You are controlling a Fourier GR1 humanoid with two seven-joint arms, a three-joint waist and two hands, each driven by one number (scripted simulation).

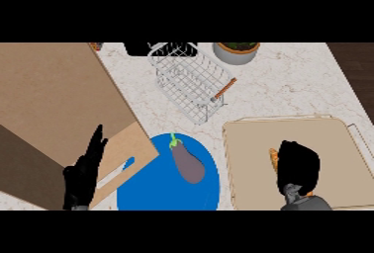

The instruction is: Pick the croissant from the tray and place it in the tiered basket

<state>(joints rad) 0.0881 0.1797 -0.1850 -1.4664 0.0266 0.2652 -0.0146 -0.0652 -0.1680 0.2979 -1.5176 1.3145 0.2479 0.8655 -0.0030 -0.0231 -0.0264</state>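
On the beige tray [248, 148] at the right, my right hand [300, 165] lies over the croissant [274, 158]. Only an orange-brown sliver of the croissant shows at the hand's left edge. The fingers curl down over it, and the contact underneath is hidden. The white wire tiered basket [191, 84] stands at the back centre, above and left of the tray. My left hand [84, 173] rests open at the lower left, fingers pointing up, over the wooden board.
A blue plate [146, 192] holding a purple eggplant [188, 163] sits left of the tray. A wooden cutting board [124, 148] and a large brown panel [51, 99] fill the left. A potted plant [237, 52] stands behind the basket.
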